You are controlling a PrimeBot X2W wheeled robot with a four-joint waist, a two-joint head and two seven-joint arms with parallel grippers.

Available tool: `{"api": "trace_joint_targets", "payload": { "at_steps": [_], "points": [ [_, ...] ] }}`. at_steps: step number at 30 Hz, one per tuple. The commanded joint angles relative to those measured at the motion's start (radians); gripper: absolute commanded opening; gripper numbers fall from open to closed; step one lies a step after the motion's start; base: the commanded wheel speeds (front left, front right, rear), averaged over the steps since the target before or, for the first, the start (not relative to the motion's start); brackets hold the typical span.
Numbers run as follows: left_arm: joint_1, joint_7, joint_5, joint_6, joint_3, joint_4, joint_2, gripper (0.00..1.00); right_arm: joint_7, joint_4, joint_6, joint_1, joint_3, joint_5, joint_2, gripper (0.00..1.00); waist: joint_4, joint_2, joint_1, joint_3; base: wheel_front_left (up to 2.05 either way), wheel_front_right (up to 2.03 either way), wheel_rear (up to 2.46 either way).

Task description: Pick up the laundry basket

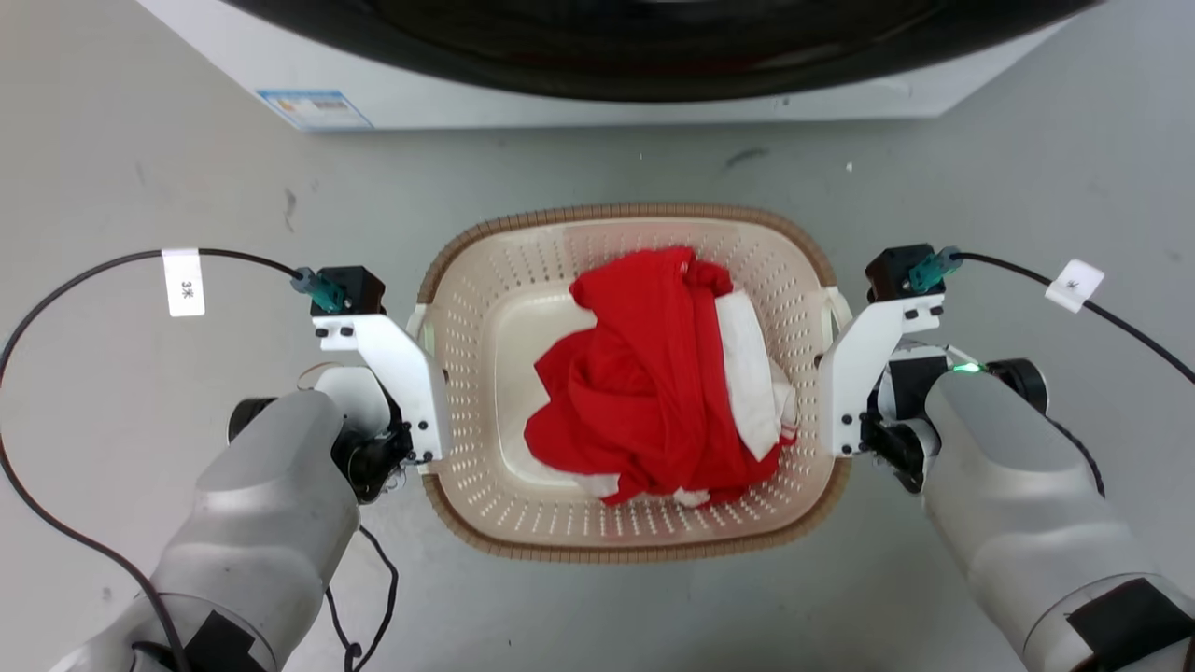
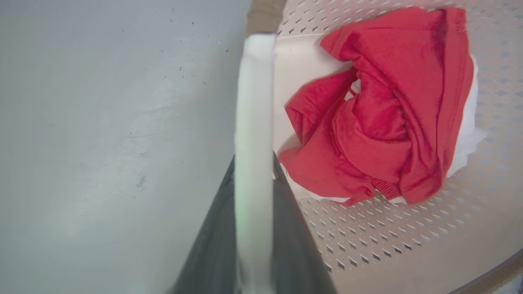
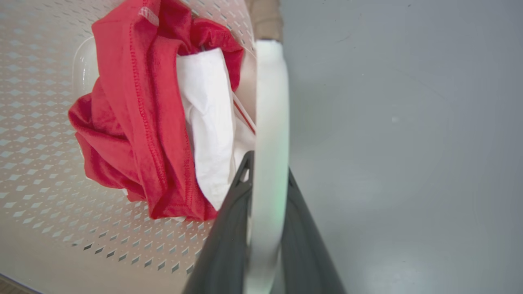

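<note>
The laundry basket lies between my arms, just before the washing machine, red clothes inside. My left gripper pinches its left handle, my right gripper the other handle — both closed tight.

The laundry basket sits level before me, cream with perforated walls and a brown woven-look rim, with red and white cloth bundled inside. Its white loop handles are clamped in my left pincer and right pincer.

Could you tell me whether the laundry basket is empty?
No, a crumpled red garment and white cloth lie inside the laundry basket.
</note>
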Motion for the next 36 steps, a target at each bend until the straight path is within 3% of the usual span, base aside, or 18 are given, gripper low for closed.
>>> {"api": "trace_joint_targets", "payload": {
  "at_steps": [1,19,36],
  "points": [
    [0.006,0.010,-0.012,-0.004,-0.002,-0.005,-0.011,0.00,0.017,-0.002,0.003,0.017,0.012,0.008,0.010,0.00,0.007,0.0000,0.0001,-0.061,0.00,0.00,0.00],
    [0.058,0.154,-0.114,-0.005,-0.035,0.020,-0.019,0.00,0.293,0.011,0.004,0.052,0.078,0.115,-0.001,0.00,0.029,0.0000,0.0001,-0.335,0.00,0.00,0.00],
    [0.117,0.280,-0.170,-0.005,-0.063,0.056,-0.029,0.00,0.503,0.029,0.004,0.104,0.052,0.188,-0.014,0.00,0.023,0.0000,0.0001,-0.545,0.00,0.00,0.00]
  ]
}}
